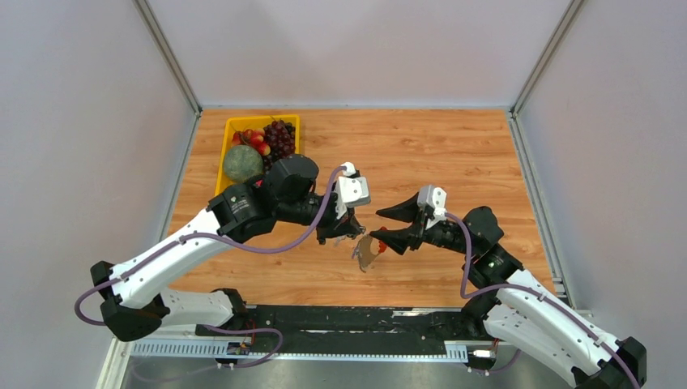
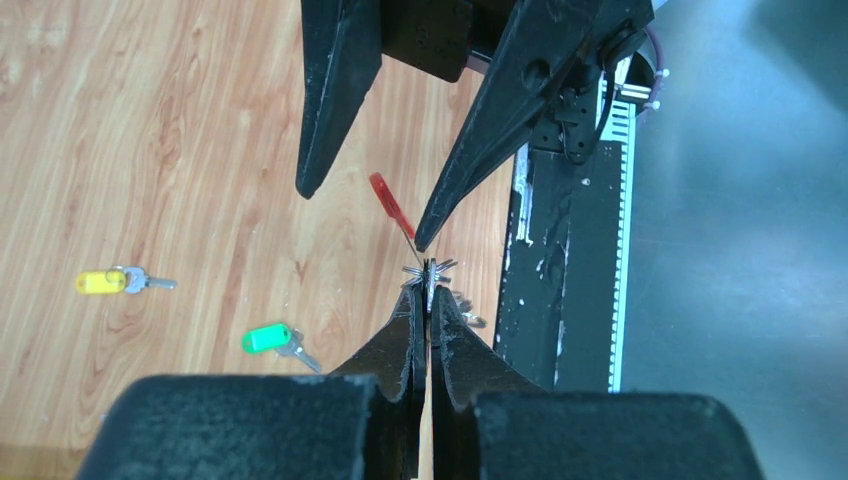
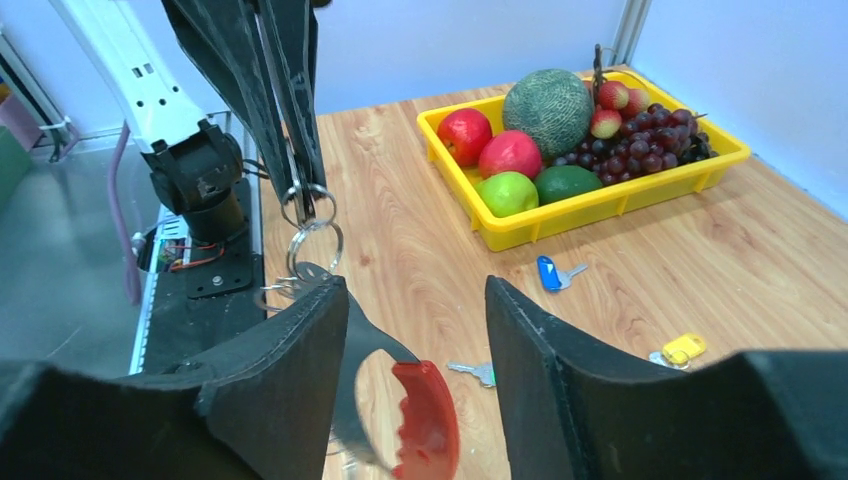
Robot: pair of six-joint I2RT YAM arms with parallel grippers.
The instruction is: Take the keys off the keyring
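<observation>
Three keys lie loose on the table [image 1: 454, 146]: blue key [image 3: 550, 272], yellow key [image 3: 685, 348], green key [image 2: 268, 338]. Your left gripper [image 2: 428, 290] pinches the keyring [image 1: 369, 251] at 4 o'clock from the fruit tray [image 1: 231, 121] — right gripper [image 3: 415, 285] gapes around its red band [image 3: 425, 420]. Whether any key is left on it — you can't tell.

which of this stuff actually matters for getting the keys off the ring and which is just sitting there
For the job:
- keyring, pinched in the shut left gripper
- open right gripper, close to its red band
- loose on the table: yellow key, green key, blue key

Just lying about:
- yellow tray
- melon, grapes and other fruit in it
</observation>
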